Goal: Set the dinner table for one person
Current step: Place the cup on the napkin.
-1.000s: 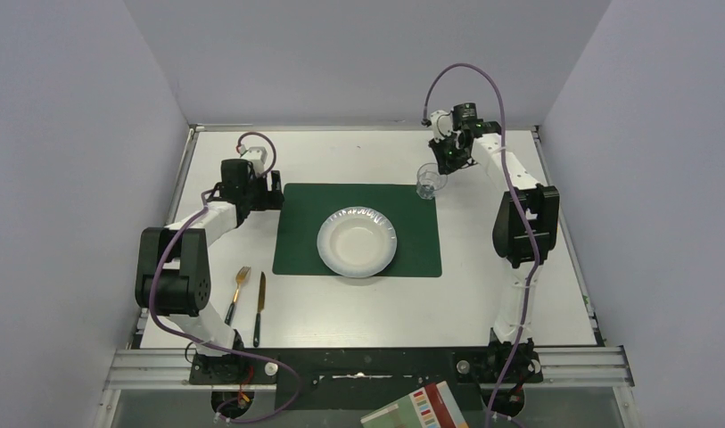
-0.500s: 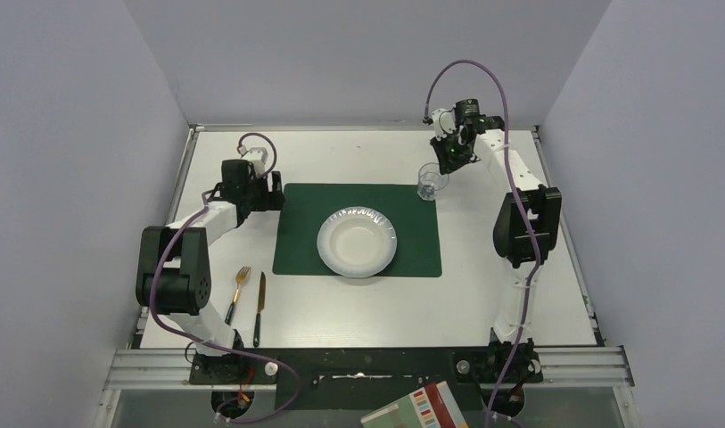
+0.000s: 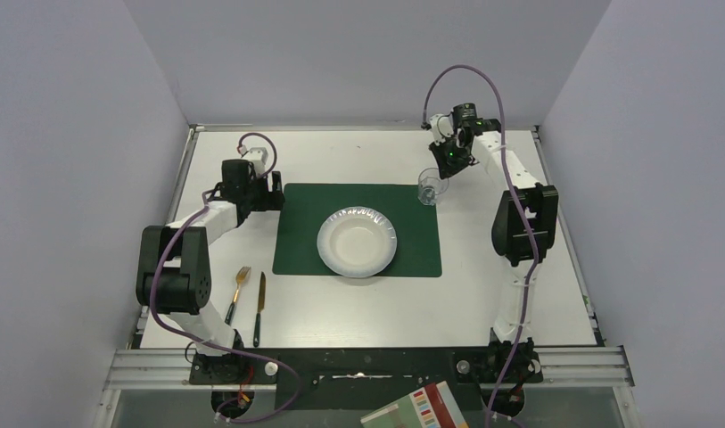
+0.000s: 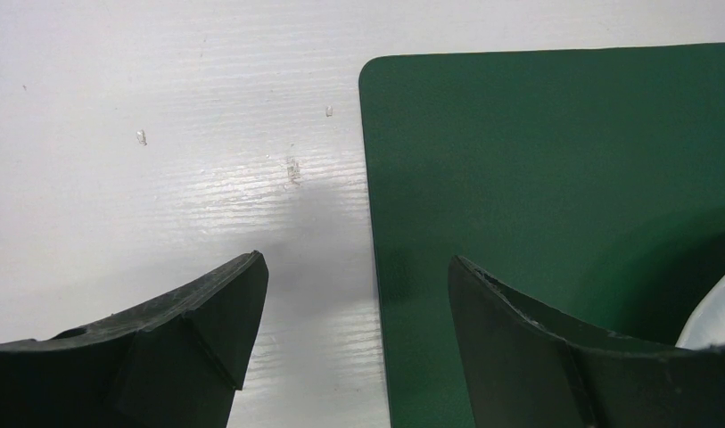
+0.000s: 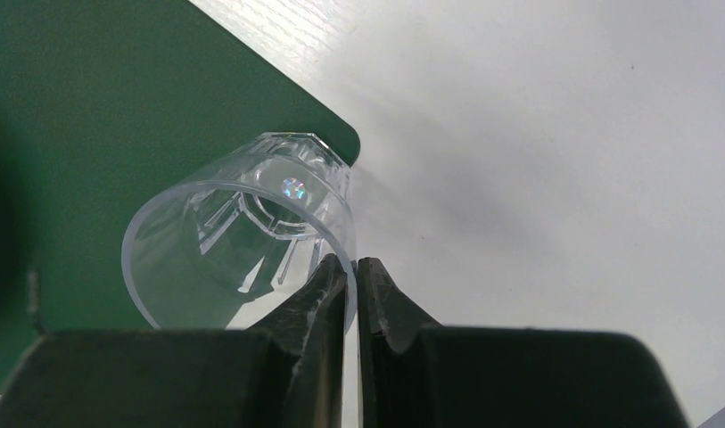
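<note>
On the large white, metal-rimmed dinner table (image 3: 483, 294), the gold, dark-handled fork (image 3: 241, 283) and matching knife (image 3: 260, 303) lay at the near left, off the dark green rectangular placemat (image 3: 296, 232) and not yet placed. The left gripper (image 4: 354, 267) hovered wide and empty over the mat's left edge. The round white paper plate (image 3: 357, 242) sat centred. At the far right corner, the right gripper (image 5: 351, 263) pinched the wall of the clear plastic cup (image 5: 243, 232), which was upright and perhaps not set down.

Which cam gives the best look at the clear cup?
Right wrist: the clear cup is close up, its rim pinched by the right gripper. Top external shows it tiny at the placemat corner. Left wrist: not visible.
</note>
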